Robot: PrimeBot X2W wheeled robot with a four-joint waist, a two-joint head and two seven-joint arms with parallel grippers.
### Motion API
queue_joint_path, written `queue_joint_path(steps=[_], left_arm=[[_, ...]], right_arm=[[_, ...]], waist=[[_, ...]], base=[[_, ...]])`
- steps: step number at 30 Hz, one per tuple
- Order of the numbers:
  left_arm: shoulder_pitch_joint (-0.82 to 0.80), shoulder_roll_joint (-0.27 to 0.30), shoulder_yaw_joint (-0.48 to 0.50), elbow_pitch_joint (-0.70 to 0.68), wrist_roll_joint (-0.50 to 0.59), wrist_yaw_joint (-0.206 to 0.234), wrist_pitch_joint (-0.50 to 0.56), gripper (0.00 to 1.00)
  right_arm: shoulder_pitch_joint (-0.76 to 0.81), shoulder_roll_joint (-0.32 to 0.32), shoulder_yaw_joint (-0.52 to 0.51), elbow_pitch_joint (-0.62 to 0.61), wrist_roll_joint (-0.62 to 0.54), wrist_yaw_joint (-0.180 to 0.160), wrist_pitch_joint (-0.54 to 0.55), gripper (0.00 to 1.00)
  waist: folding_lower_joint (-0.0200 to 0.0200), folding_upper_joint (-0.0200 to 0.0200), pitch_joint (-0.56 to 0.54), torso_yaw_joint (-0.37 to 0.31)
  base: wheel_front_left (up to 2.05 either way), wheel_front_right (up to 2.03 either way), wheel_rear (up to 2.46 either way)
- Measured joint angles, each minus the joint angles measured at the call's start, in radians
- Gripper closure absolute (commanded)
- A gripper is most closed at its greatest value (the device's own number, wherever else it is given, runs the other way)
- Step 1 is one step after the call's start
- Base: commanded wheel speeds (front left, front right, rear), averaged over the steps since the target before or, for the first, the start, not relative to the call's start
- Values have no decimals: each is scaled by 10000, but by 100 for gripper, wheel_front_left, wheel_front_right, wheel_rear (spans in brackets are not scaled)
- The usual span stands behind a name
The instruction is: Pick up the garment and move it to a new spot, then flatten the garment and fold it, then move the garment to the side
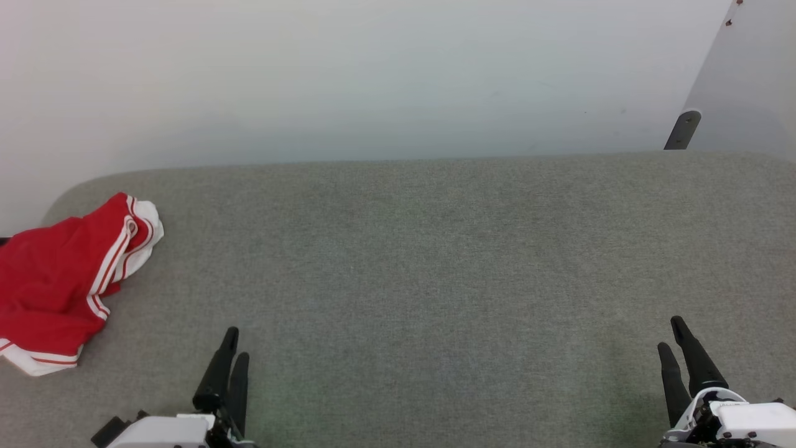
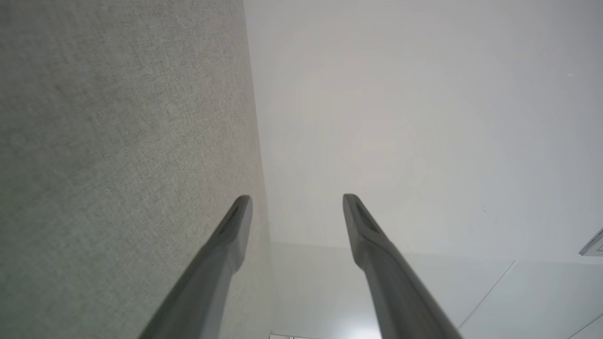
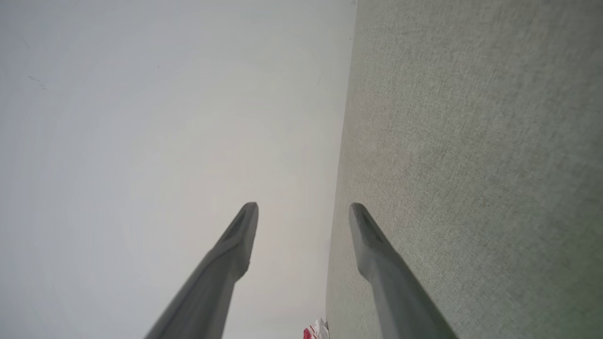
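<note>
The garment (image 1: 53,283), a bright red T-shirt with white sleeves and red-and-white stripe trim, lies crumpled at the far left of the grey fabric table (image 1: 423,261), partly cut off by the head view's left edge. A small red-and-white bit of the garment (image 3: 316,330) peeks in at the bottom of the right wrist view. My left gripper (image 1: 236,343) hovers at the lower left, open and holding nothing, to the right of the garment and apart from it. My right gripper (image 1: 670,333) hovers open at the lower right, far from the garment. Both pairs of fingers (image 2: 235,226) (image 3: 242,230) stand apart with nothing between them.
A pale wall (image 1: 373,74) rises behind the table's far edge. At the upper right a white panel (image 1: 746,81) leans in, with a dark bracket (image 1: 683,129) at its base. The table's back left corner (image 1: 74,190) is rounded.
</note>
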Motion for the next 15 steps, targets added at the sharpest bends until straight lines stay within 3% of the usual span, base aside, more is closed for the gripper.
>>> queue_joint_path(steps=[15], left_arm=[[131, 217, -579, -918, 483, 322, -548, 0]], right_arm=[[-22, -29, 642, -387, -428, 0, -656, 0]], waist=[[0, 1, -30, 0]], base=[[0, 0, 0]])
